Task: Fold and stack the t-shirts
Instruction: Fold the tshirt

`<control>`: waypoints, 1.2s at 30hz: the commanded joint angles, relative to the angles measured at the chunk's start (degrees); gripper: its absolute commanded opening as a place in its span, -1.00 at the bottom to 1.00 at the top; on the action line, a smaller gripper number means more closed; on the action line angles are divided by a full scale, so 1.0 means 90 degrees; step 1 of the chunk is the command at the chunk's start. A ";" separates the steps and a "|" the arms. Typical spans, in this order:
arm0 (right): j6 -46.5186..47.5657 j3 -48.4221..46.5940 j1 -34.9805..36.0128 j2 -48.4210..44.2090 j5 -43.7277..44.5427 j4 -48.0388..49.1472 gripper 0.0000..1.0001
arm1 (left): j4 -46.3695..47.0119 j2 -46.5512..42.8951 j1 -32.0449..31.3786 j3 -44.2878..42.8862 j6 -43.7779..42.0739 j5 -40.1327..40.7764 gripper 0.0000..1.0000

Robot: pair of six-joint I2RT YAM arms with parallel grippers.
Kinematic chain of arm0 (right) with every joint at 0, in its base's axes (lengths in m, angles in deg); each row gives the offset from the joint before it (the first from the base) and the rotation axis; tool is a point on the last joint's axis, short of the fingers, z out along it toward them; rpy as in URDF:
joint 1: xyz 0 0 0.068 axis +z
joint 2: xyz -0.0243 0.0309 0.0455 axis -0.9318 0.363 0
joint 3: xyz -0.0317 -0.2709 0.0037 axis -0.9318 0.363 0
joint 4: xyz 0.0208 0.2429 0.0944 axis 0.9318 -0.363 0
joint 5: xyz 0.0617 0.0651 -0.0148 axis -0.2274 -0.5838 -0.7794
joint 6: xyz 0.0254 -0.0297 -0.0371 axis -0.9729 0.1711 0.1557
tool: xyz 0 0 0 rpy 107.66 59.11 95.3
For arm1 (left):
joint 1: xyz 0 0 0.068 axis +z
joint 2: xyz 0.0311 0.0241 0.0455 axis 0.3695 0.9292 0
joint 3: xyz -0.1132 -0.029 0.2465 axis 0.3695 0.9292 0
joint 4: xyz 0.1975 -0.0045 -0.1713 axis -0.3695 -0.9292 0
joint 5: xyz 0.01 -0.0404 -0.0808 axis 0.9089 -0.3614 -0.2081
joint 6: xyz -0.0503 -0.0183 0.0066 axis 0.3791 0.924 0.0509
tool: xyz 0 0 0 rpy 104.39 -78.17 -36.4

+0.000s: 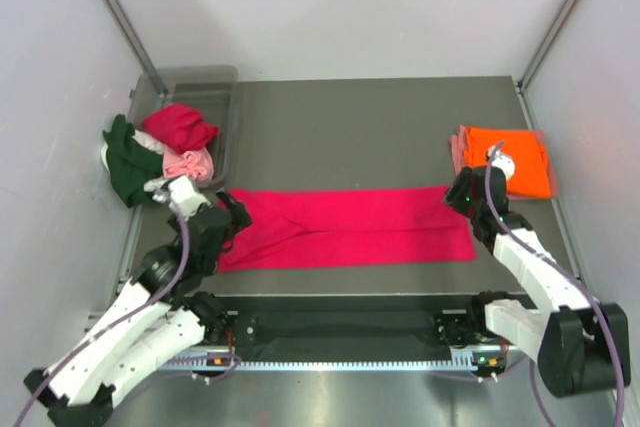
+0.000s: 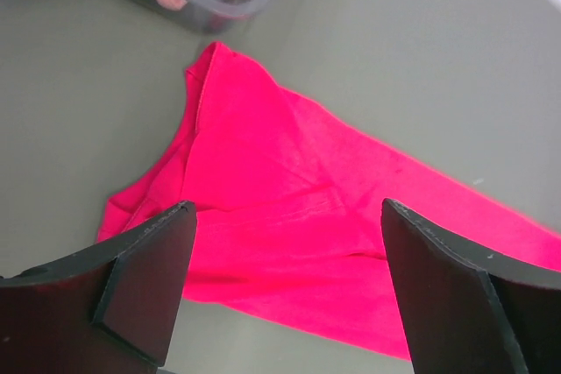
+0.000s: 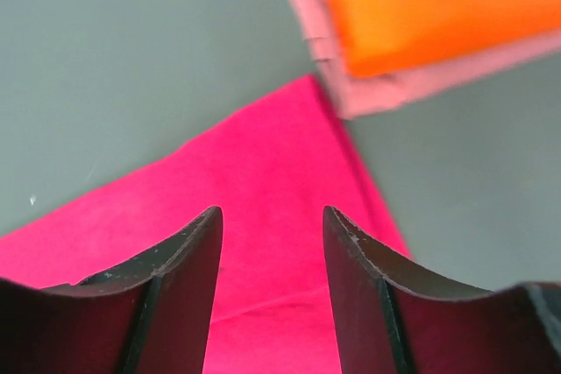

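jaws of the left gripper [image 2: 287,208] stand wide apart with nothing between them, hovering over the left end of the long crimson red cloth t-shirt [image 1: 350,227]. it lies folded into a flat band across the grey table [image 1: 350,127], between the 2 arms. behind its left end, a clear grey plastic bin [image 1: 192,74] holds crumpled shirts: dark green [image 1: 125,165], crimson [image 1: 180,127], pale pink [image 1: 192,163]. the right gripper [image 3: 272,213] has its jaws about half open and empty above the band's right end. just beyond, an orange folded shirt [image 1: 518,162] sits on a salmon pink one [image 1: 460,147]. by my reading, 2 are stacked, 1 is mid-fold, and at least 3 wait.
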 commanded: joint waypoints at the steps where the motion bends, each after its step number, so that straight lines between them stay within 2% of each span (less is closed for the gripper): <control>1: 0.0483 -0.0826 0.0279 0.0494 -0.0480 -0.0057 -0.01 | 0.0847 0.1075 -0.0007 -0.0166 -0.0448 -0.0216 0.81; 8: 0.0884 -0.1911 0.0377 0.1812 -0.0431 -0.1052 -0.07 | 0.1443 0.2912 0.0139 -0.1112 -0.1269 -0.0655 0.75; 13: 0.0650 -0.2302 0.0377 0.2574 -0.0197 -0.1200 -0.14 | 0.1795 0.4143 0.0666 -0.1406 -0.1582 -0.1709 0.67; 14: 0.0582 -0.2361 0.0377 0.2672 -0.0062 -0.1200 -0.25 | 0.1834 0.4309 0.0773 -0.1503 -0.1592 -0.1787 0.65; 17: 0.0425 -0.2595 0.0386 0.3053 0.0086 -0.1307 -0.35 | 0.1942 0.4953 0.0881 -0.1708 -0.1621 -0.1973 0.61; 21: 0.0318 -0.2625 0.0377 0.3385 0.0193 -0.1259 -0.35 | 0.1825 0.5928 0.1242 -0.1963 -0.1573 -0.2178 0.54; 26: 0.0308 -0.2762 0.0386 0.3737 0.0340 -0.1259 -0.27 | 0.2108 0.6419 0.1896 -0.1856 -0.1553 -0.2734 0.46; 36: 0.0142 -0.3073 0.0279 0.4625 0.0360 -0.1220 -0.29 | 0.2274 0.7376 0.1946 -0.1680 -0.1445 -0.2979 0.37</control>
